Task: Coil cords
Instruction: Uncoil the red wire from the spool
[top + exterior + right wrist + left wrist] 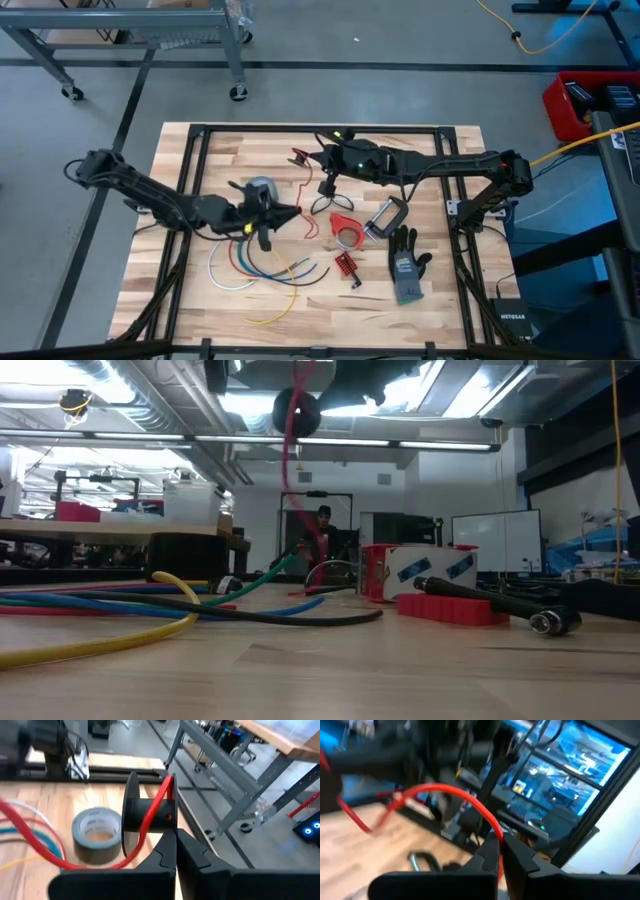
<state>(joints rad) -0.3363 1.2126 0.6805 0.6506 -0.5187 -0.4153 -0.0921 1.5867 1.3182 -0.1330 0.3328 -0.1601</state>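
A red cord (150, 815) runs over a black spool (135, 805), and my right gripper (175, 837) is shut just behind that spool, raised over the far middle of the table (322, 160). In the low view the spool (297, 410) hangs high and the red cord (292, 470) drops from it. My left gripper (295, 212) is left of centre, shut on the same red cord (445, 790), which arcs away from its fingers. Loose white, red, blue, green and yellow cords (250, 265) lie on the table's near left. My left gripper pinches the red cord (496, 831) between its two fingertips. The fingers lie about level and point toward the table's right. The cord rises from them in a slack arc, clear of the table. My right gripper is shut at the black spool's rim. Its own fingertips hide the place of contact, and I cannot tell whether the cord is caught too. The fingers slant slightly down toward the table's left. The spool is lifted clear of the table.
A grey tape roll (262, 188) lies by the left gripper. A red tape dispenser (345, 228), a clamp (385, 217), a small red tool (346, 265) and a dark glove (405, 262) lie on the table's right half. A thick yellow cable (560, 155) runs off to the right.
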